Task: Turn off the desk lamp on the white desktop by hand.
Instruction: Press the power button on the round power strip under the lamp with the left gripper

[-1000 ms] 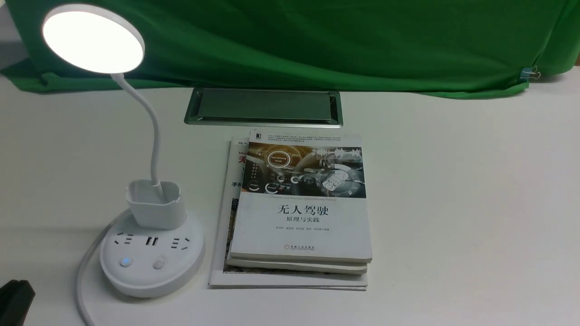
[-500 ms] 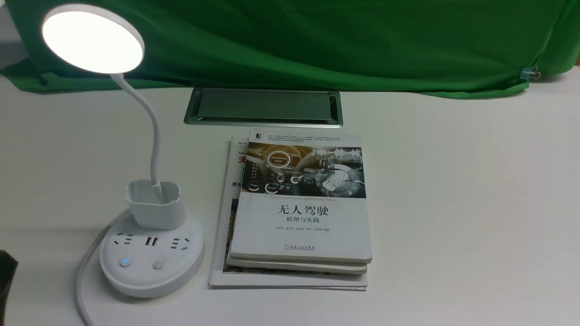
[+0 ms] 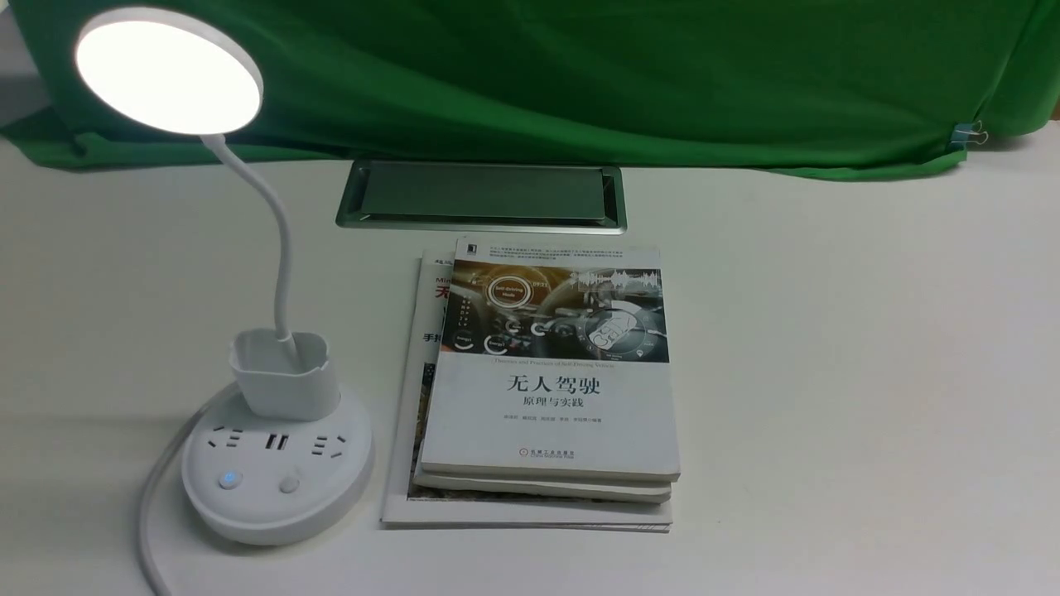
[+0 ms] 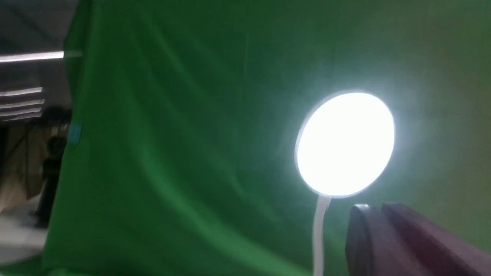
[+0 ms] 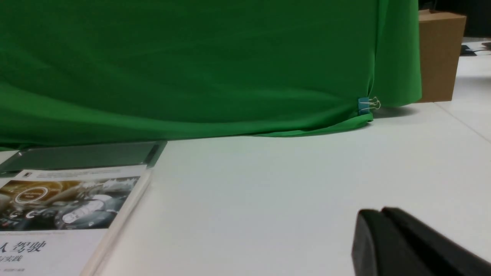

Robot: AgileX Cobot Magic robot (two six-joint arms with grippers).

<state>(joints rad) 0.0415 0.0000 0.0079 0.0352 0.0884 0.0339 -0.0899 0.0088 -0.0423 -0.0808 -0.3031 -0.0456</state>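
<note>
A white desk lamp (image 3: 281, 381) stands on a white surface (image 3: 828, 372), just beside a stack of books (image 3: 551, 372), on the books' left from the robot's side. Its round head (image 3: 170, 70) glows brightly, so the lamp is on. A thin bendy neck (image 3: 277, 240) rises from a small cup on the round base (image 3: 277, 509). The base carries sockets and two buttons facing the robot: a blue-lit button (image 3: 229, 478) and a plain button (image 3: 289, 482). Which one controls the light cannot be told.

Neither arm appears in the front view. Each wrist view shows only a dark sliver: the left end effector (image 4: 402, 241) looks toward the glowing head, and the right end effector (image 5: 406, 245) sits low over the surface, on the books' other side. Both are clenched, holding nothing.

The lamp looks like light, hard plastic that would likely slide or tip under a sideways shove, and its neck would flex. It is better not gripped; a fingertip should press straight down on a button, so the base takes the force.
</note>
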